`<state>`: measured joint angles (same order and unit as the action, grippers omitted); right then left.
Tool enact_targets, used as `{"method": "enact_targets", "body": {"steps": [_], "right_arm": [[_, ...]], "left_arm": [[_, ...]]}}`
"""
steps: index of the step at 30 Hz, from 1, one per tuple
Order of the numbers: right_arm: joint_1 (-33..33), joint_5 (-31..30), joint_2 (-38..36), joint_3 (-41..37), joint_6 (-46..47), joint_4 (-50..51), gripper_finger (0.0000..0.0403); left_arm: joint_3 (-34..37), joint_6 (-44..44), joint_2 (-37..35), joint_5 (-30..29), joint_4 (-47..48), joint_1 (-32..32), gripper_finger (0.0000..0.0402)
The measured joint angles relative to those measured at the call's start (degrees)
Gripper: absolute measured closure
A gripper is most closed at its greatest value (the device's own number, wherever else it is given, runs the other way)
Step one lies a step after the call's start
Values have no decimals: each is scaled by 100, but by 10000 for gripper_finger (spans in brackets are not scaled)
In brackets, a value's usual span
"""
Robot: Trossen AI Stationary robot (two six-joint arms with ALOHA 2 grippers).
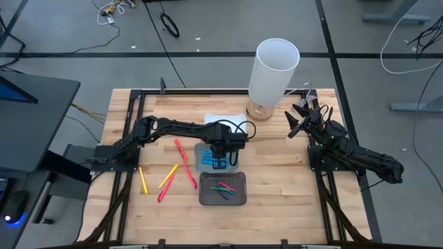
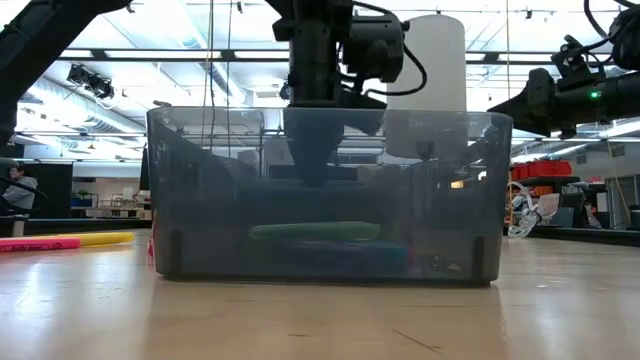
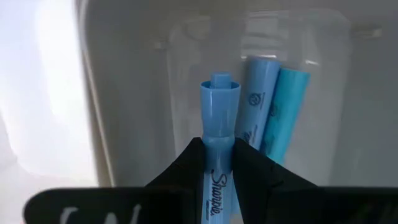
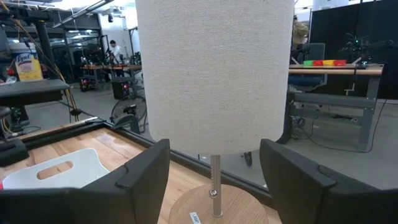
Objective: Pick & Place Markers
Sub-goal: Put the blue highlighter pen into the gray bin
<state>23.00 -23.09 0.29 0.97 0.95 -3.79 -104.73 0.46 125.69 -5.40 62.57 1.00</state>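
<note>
Where the left gripper (image 3: 217, 163) pinches a light blue marker (image 3: 218, 118), the barrel reads "Sharpie" in black script. It hangs over a clear tray (image 1: 214, 158) holding two more blue markers (image 3: 268, 106), close to the tray's walls. Red and yellow markers (image 1: 181, 155) lie loose on the wooden table (image 1: 277, 187); a few others sit in the grey tray (image 1: 223, 189). The right gripper (image 4: 211, 180) waits spread before a white lamp (image 1: 271, 72).

Lamp (image 1: 273, 76) blocking the table's far edge, loose markers (image 1: 169, 173) scattering left side, right side open
</note>
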Motion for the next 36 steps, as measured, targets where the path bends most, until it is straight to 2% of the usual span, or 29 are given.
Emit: {"method": "enact_targets", "body": {"steps": [9, 19, 28, 36], "right_arm": [[-2, -2, -2, 0, -2, 0, 152], [-2, -2, -1, 0, 0, 0, 152], [-1, -2, -2, 0, 0, 0, 152], [-1, -2, 0, 0, 0, 1, 152]], "left_arm": [[589, 205, -4, -137, -718, 34, 337], [836, 253, -15, -94, -966, 42, 336], [842, 215, -13, 157, -963, 66, 268], [842, 171, -13, 163, -967, 71, 231]]}}
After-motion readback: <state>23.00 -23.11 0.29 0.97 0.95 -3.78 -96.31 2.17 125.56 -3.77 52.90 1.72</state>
